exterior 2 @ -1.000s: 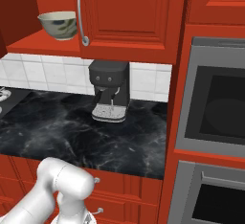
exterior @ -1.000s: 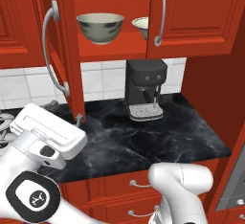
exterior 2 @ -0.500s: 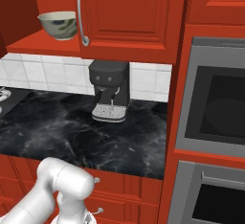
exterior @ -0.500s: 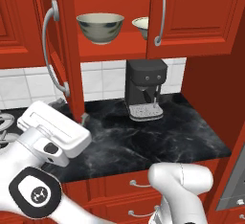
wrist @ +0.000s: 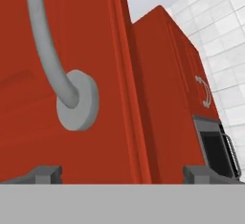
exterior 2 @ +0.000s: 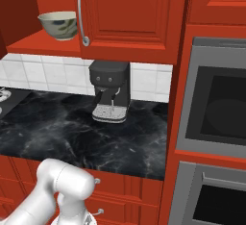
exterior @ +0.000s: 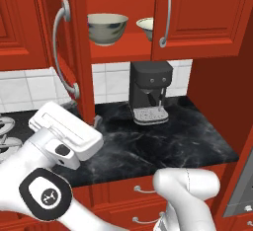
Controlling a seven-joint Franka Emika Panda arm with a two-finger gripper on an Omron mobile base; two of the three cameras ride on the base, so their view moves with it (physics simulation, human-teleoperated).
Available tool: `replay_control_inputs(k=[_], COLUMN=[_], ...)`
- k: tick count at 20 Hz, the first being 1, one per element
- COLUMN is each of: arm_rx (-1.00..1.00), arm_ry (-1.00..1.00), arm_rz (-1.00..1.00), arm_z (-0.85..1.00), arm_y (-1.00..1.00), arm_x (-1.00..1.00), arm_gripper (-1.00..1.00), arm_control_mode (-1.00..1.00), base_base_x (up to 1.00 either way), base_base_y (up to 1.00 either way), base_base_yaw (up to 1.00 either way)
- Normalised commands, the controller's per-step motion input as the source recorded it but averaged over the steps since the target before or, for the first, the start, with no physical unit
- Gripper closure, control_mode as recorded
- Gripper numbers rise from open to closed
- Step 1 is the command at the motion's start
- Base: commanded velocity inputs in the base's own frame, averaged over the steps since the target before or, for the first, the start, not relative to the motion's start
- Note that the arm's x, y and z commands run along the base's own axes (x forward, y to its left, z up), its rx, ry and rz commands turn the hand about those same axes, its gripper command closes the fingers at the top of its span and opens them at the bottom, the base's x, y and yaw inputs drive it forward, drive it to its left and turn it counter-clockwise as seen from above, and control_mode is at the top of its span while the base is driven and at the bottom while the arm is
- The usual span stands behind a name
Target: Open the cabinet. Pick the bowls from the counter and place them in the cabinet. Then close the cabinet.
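Hand view is putting us right up against the open left door (wrist: 72,74) of the cabinet (exterior: 197,18), with the foot of its silver handle (wrist: 76,101) sitting just above and between the two dark fingers (wrist: 122,173). Fingers are standing spread wide, gripping nothing, one tip showing at each lower corner.

From the left base view, both bowls are sitting on the red shelf inside: the deeper bowl (exterior: 107,27) with the bluish marks out in the open gap, and the shallower bowl (exterior: 146,27) peeking out from behind the edge of the right door (exterior: 202,18), which is looking shut. The black marble worktop (exterior: 163,141) is carrying just the coffee machine (exterior: 149,92) as far as I can see, no bowls on it.

So I'm reckoning the placing part is done and we're already in the closing step. Left door is swung out edge-on toward the robot. Next move probably needs the hand to keep pushing against that door's outer face and swing it back round without clipping the deeper bowl near the shelf's front.
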Motion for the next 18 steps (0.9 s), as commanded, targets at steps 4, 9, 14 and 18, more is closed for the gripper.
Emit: replay_control_inputs(k=[4,9,14,18], arm_rx=[0.00,0.01,0.02,0.04], arm_ry=[0.00,0.05,0.13,0.15], arm_rz=[0.00,0.00,0.00,0.00], arm_z=[0.00,0.00,0.00,0.00], arm_y=[-0.31,-0.31,-0.35,-0.42], arm_x=[0.00,0.01,0.17,0.23], arm_gripper=[-1.00,-1.00,-1.00,-1.00], arm_control_mode=[-1.00,-1.00,-1.00,-1.00], base_base_x=[0.00,0.00,0.00,0.00], base_base_y=[0.00,0.00,0.00,0.00], base_base_yaw=[0.00,0.00,0.00,0.00])
